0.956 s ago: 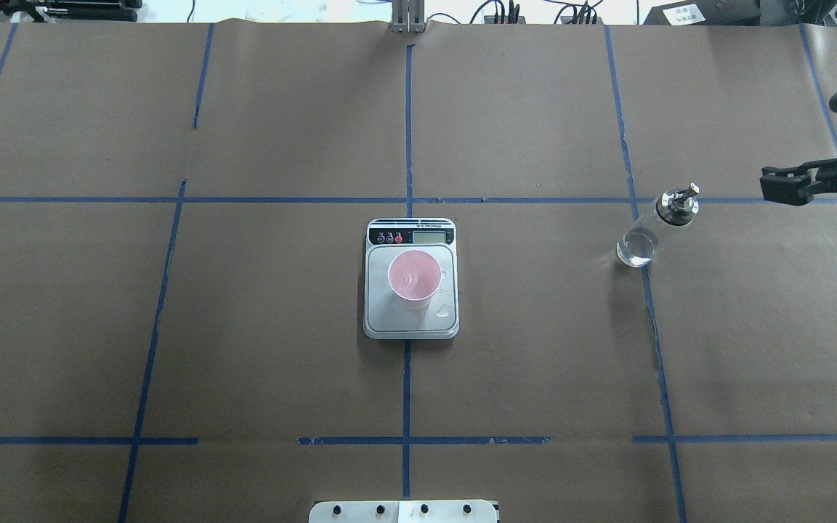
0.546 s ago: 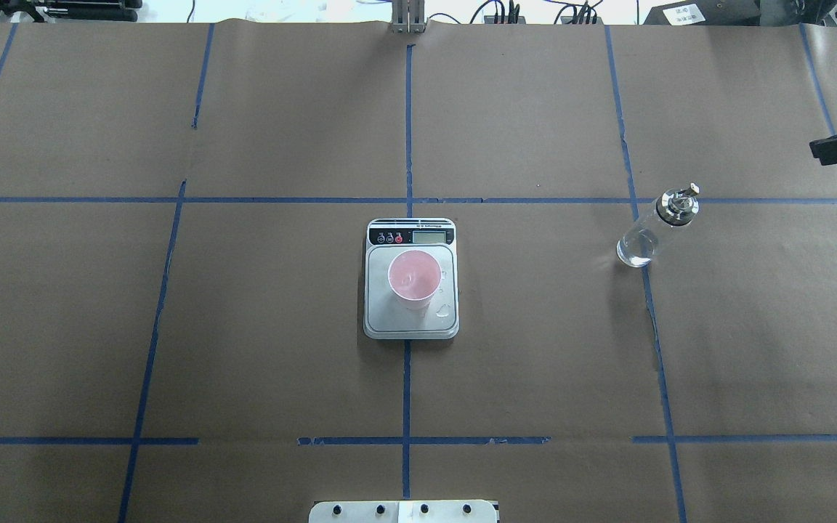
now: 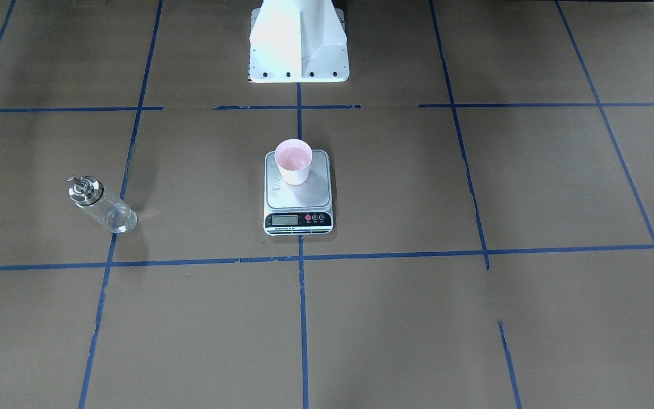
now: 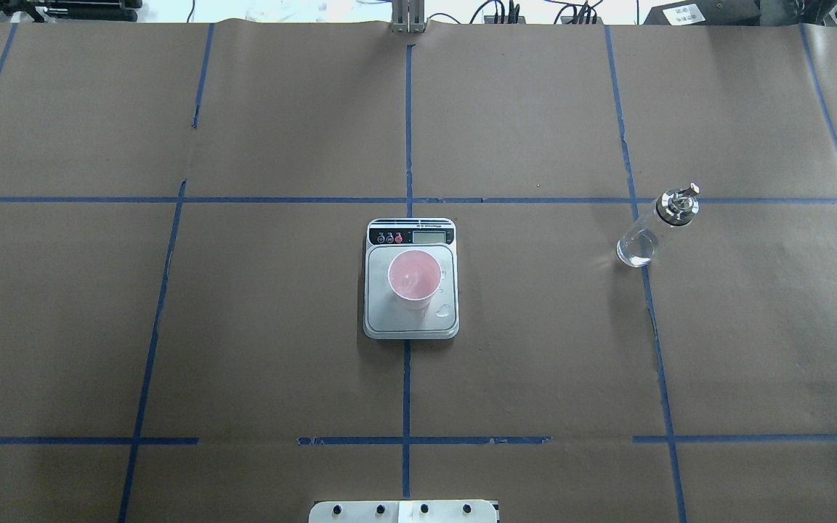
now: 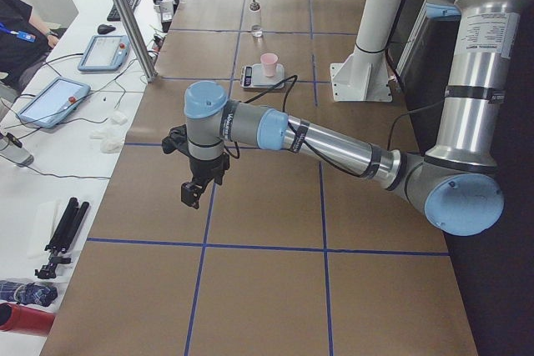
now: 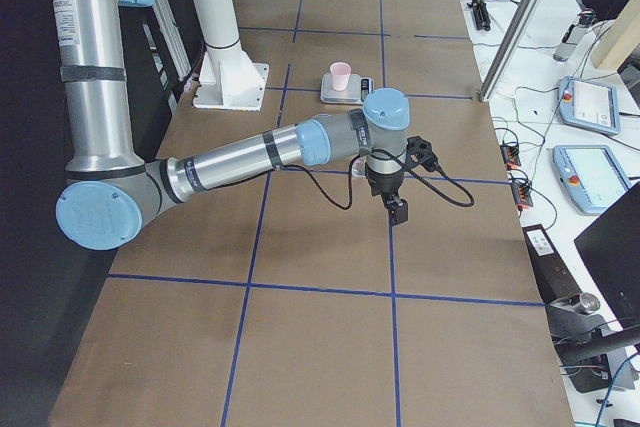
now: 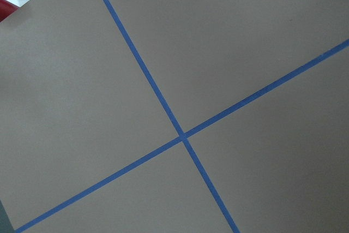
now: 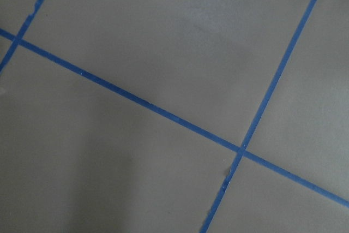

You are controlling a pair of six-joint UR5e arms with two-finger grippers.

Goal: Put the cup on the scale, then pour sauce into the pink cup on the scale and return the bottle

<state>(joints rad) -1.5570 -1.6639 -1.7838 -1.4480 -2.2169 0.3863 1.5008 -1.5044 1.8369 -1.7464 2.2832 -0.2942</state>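
Matt brown paper (image 4: 280, 327), faintly creased, covers the table, crossed by smooth blue tape (image 4: 408, 131) that is torn and frayed in places. The scale (image 4: 389, 319) has a brushed steel plate with a soft sheen, clear glossy droplets (image 4: 445, 312) on it, and a glossy black plastic strip (image 4: 447, 237) around its display. The cup (image 4: 414, 277) is matt paper, pink inside and whitish outside. The bottle (image 4: 640, 243) is clear smooth glass with a polished metal collar (image 4: 676, 205) and spout. The left arm (image 5: 334, 143) and right arm (image 6: 240, 162) have satin silver metal tubes, grey joints and pale-blue plastic caps. The base (image 3: 298, 45) looks like smooth white-painted metal.
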